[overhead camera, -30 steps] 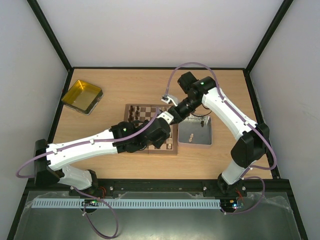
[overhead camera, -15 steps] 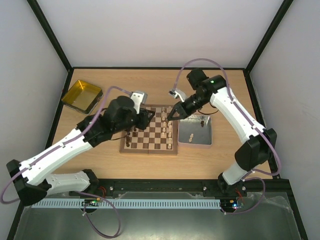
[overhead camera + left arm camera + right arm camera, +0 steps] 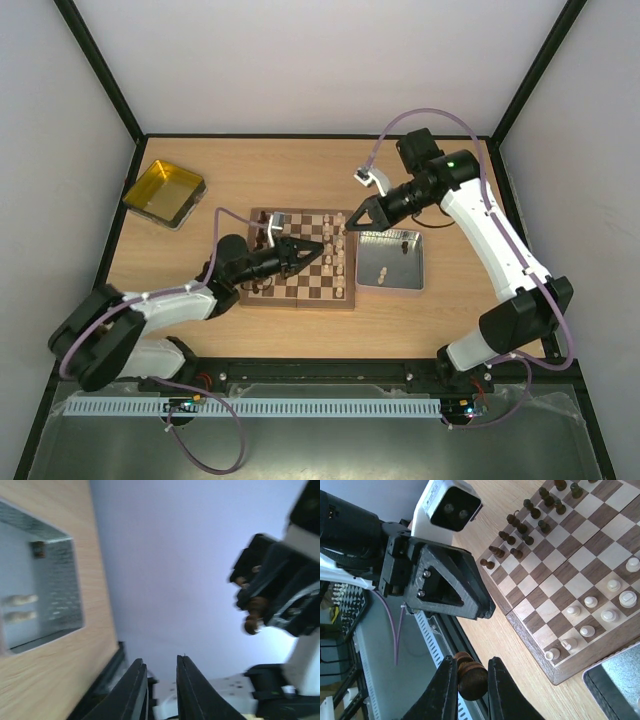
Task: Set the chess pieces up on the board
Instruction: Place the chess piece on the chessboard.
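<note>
The chess pieces, small turned wooden men in pale cream and dark brown, are found in three places: on the board, in a tray and in the right hand.

Containers. A rectangular grey metal tray sits just beside the right edge of the board. It holds two pale men lying on their sides and one dark man near a corner. A square yellow tray lies well apart, at the far left of the bench.

Task item. The square wooden chessboard, with dark brown and pale squares and a brown rim, lies at the middle of the bench. Dark brown men stand in two rows along its left side. Pale cream men stand in two loose rows along its right side.

Hands. The right hand is clamped on one dark brown round-headed man, held above the board's far right corner. The left hand is held high over the middle of the board, pointing right. Its fingers are nearly together, with a narrow gap and nothing in it.

Surroundings. The bench is pale wood. White walls enclose it, edged by black frame posts.
</note>
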Robot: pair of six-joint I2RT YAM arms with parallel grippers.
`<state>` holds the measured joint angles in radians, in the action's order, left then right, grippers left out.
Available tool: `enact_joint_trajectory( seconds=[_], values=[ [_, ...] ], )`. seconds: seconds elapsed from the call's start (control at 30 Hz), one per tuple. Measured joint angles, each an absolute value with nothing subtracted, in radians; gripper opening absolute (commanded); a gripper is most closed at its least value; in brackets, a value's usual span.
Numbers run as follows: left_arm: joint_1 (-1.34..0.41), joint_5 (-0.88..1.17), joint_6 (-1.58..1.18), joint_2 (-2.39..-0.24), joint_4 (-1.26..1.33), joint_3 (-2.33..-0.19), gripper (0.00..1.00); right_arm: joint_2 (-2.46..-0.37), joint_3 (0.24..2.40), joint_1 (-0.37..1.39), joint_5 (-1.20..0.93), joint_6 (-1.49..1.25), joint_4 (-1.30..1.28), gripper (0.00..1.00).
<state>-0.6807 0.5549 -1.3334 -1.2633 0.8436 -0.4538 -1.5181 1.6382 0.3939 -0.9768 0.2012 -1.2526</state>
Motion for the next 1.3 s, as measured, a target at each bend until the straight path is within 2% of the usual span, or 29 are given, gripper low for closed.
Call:
enact_joint_trajectory(
  seconds=[0.17,0.43,0.5,0.8,1.17,1.3],
  values=[
    [-0.703,0.554,-1.570,-1.419,1.284,-0.405,0.32,-1.507,1.623,0.393,-0.983,0.201,-1.251,0.02],
    [-0.771,0.533,-1.676,-1.526,1.409,-0.449,0.42,-1.489,1.593,0.393,-0.985,0.200,-1.246,0.02],
    [-0.777,0.531,-1.681,-1.534,1.412,-0.464,0.42,-1.486,1.591,0.393,-0.985,0.198,-1.244,0.02],
    [-0.781,0.530,-1.678,-1.534,1.431,-0.514,0.26,-1.472,1.549,0.392,-0.986,0.194,-1.227,0.02],
    [-0.783,0.522,-1.657,-1.533,1.431,-0.543,0.17,-1.470,1.549,0.392,-1.000,0.191,-1.228,0.02],
    [-0.790,0.525,-1.655,-1.533,1.438,-0.558,0.18,-1.470,1.549,0.392,-0.999,0.191,-1.227,0.02]
  ],
)
